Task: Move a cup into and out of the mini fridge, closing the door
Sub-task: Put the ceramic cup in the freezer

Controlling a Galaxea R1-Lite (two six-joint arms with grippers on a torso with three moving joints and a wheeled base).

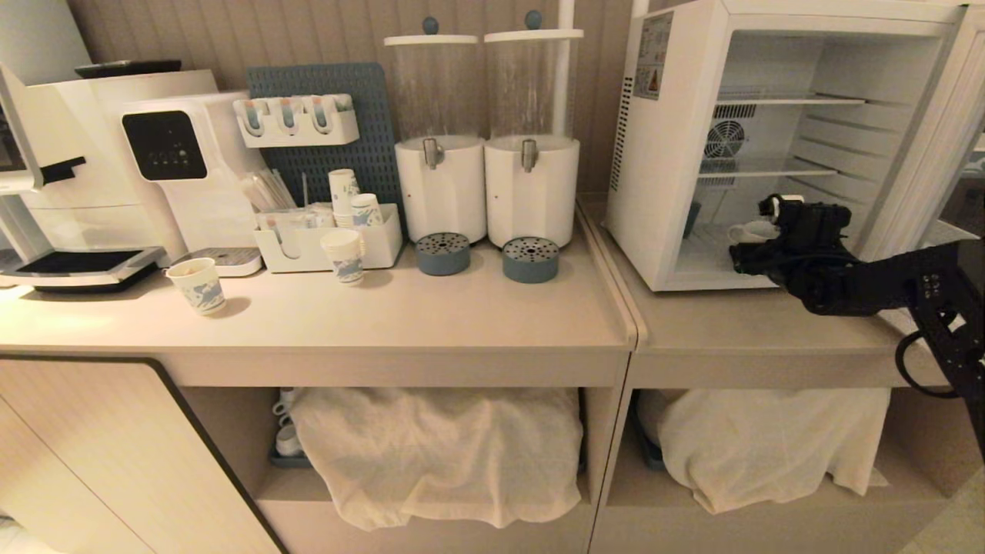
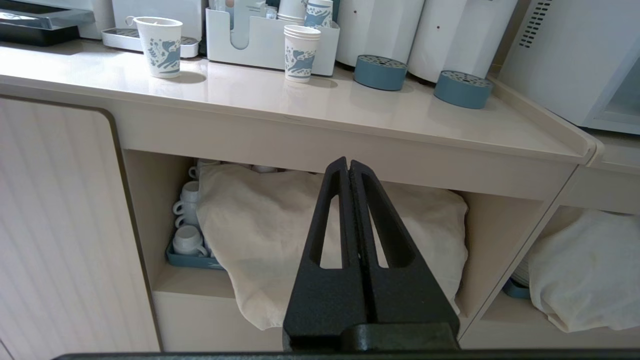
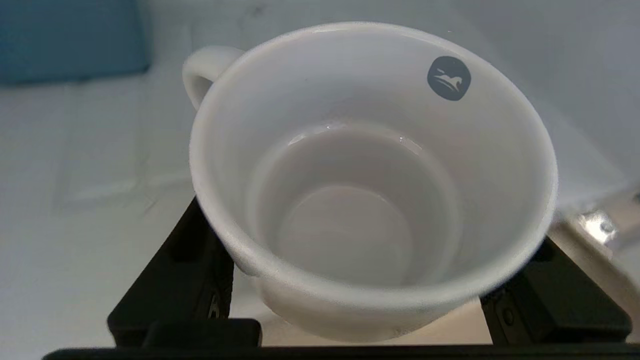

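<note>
The white mini fridge stands on the right counter with its door swung open to the right. My right gripper reaches into the front of the bottom compartment. It is shut on the cup, a squat white mug. In the right wrist view the cup fills the picture, handle pointing away, a round blue logo inside its rim. Black fingers flank the cup on both sides of my right gripper. My left gripper is shut and empty, parked in front of the lower counter shelf.
Wire shelves sit above the cup inside the fridge. Two white drink dispensers stand left of it, with paper cups, an organiser and a coffee machine. Cloth-covered items fill the shelves below.
</note>
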